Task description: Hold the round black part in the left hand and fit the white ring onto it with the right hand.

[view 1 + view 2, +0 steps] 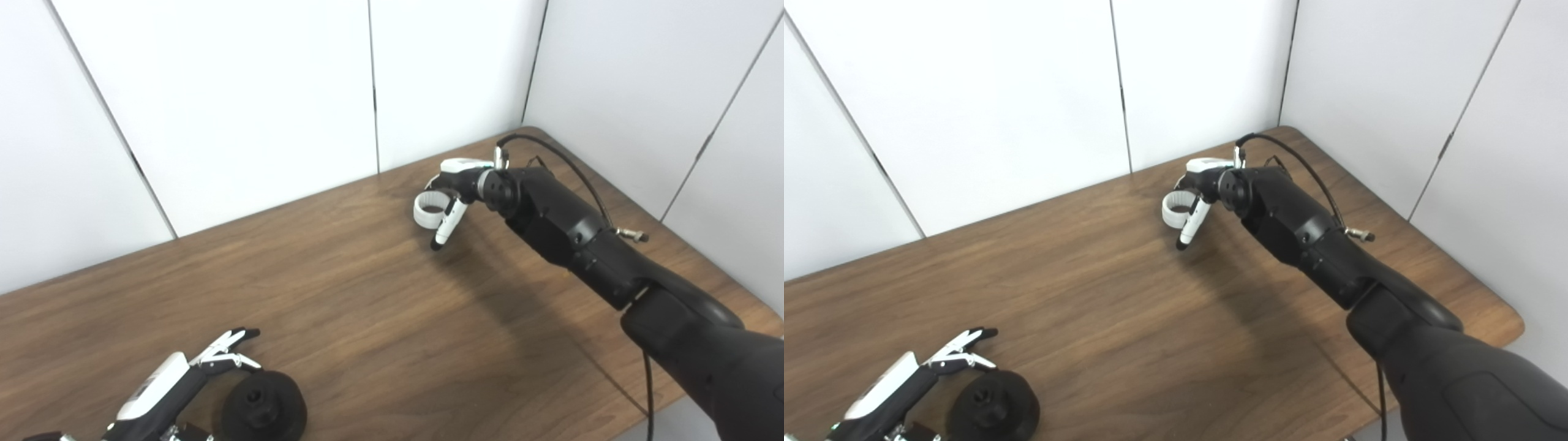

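From my seat I have two head cameras side by side, both looking steeply down and forward over the brown wood-grain tabletop [343,306] toward the white panelled wall [245,92] and its right-hand corner. They sit fairly near the work, with both arms entering from the bottom edge. The two views share almost the whole scene; the right eye view sits a little further right, so I see more of the tabletop's rounded right end there
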Robot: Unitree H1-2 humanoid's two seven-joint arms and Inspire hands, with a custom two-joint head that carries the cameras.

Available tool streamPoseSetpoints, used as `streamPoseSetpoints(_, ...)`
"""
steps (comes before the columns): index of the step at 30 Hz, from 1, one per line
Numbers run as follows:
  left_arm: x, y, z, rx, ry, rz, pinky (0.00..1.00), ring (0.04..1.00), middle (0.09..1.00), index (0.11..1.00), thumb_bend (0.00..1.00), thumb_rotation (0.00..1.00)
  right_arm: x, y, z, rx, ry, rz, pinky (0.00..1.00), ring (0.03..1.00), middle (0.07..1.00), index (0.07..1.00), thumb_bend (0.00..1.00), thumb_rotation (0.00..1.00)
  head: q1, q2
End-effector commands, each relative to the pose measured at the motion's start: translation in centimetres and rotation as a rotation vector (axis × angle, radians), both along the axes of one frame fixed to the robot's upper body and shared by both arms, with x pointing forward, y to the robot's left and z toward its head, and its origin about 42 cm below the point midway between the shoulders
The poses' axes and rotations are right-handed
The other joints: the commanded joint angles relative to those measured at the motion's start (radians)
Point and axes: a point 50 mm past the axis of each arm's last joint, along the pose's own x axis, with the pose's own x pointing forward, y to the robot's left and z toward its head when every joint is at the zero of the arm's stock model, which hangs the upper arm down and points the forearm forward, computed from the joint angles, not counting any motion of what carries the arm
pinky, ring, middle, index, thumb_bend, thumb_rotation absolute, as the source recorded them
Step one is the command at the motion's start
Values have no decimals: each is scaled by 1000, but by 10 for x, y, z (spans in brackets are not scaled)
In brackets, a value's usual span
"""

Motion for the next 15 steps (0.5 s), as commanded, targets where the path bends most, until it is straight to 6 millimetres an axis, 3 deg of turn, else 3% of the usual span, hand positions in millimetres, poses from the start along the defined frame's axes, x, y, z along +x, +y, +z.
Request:
streamPoseSetpoints(1,-11,12,-15,94,95,-5,935,1000,963,490,522,65,7,-4,22,-24,-82,-8,857,934,962,839,903,272,-1,0)
streamPoseSetpoints(12,-12,11,-15,89,101,-7,943,1000,963,490,522,66,6,-6,12,-46,-180,3,804,885,886,664,738,128,2,3)
streamPoseSetpoints(14,-12,11,-15,88,101,-5,945,1000,964,490,522,67,7,-6,11,-41,-201,9,799,871,860,528,564,136,2,3)
streamPoseSetpoints(15,-12,11,-15,88,100,-4,944,1000,963,490,522,66,7,-6,11,-41,-208,12,796,865,852,510,542,137,2,3)
